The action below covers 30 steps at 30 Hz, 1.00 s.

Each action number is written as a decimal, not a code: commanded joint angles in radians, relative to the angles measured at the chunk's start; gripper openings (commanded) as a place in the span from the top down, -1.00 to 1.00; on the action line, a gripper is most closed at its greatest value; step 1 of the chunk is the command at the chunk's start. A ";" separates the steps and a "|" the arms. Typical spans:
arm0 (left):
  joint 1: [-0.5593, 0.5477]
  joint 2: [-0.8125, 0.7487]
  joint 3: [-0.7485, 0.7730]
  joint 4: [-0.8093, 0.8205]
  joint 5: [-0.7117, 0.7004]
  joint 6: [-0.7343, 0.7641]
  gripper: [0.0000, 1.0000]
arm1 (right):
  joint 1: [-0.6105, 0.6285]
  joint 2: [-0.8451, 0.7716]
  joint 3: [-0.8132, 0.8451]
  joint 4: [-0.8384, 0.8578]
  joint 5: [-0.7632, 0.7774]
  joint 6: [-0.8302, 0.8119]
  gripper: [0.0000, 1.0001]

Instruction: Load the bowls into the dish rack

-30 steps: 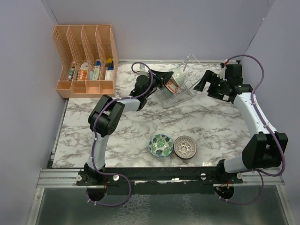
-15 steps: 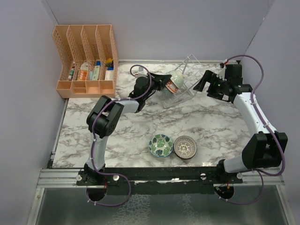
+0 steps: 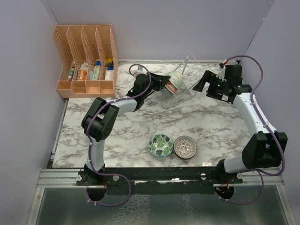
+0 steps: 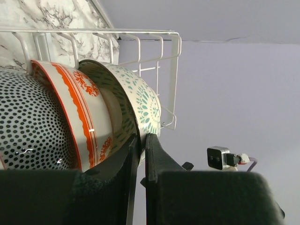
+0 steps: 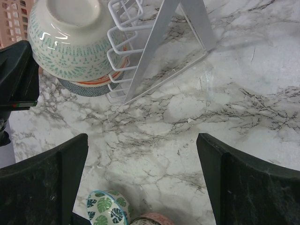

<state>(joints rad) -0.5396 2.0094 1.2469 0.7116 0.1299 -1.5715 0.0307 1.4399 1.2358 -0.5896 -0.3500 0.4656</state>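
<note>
At the far left corner of the marble worktop (image 3: 211, 126) stands an orange file organizer (image 3: 86, 61) with small items in its slots. Rightward, the left arm reaches toward the far edge, and the left gripper (image 3: 167, 84) meets the dish rack (image 5: 152, 47). Its jaws are drawn to a thin slit and pinch the rim of a pale teal-patterned bowl (image 4: 140, 98), which stands on edge in the rack. That bowl leans against an orange-striped bowl (image 4: 82, 112), which in turn nests against a black-dotted bowl (image 4: 28, 126) (all three sit side by side under the white wire prongs). Nearer the arm bases, well apart from the rack, a leaf-patterned bowl (image 3: 161, 145) sits upright on the worktop. Just to its right, almost touching, is a brown-grey lattice bowl (image 3: 185, 146). Right of the rack, the right gripper (image 3: 201, 82) hangs with its jaws spread wide and nothing between them, close beside the rack's frame but apart from it.
</note>
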 commanded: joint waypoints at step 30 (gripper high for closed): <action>0.015 -0.124 0.062 -0.332 0.043 0.157 0.27 | -0.006 -0.056 -0.026 0.042 -0.035 -0.002 -0.99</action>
<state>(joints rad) -0.5331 1.9472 1.2861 0.4473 0.1650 -1.4612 0.0307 1.4193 1.2247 -0.5747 -0.3607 0.4656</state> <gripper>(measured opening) 0.353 0.996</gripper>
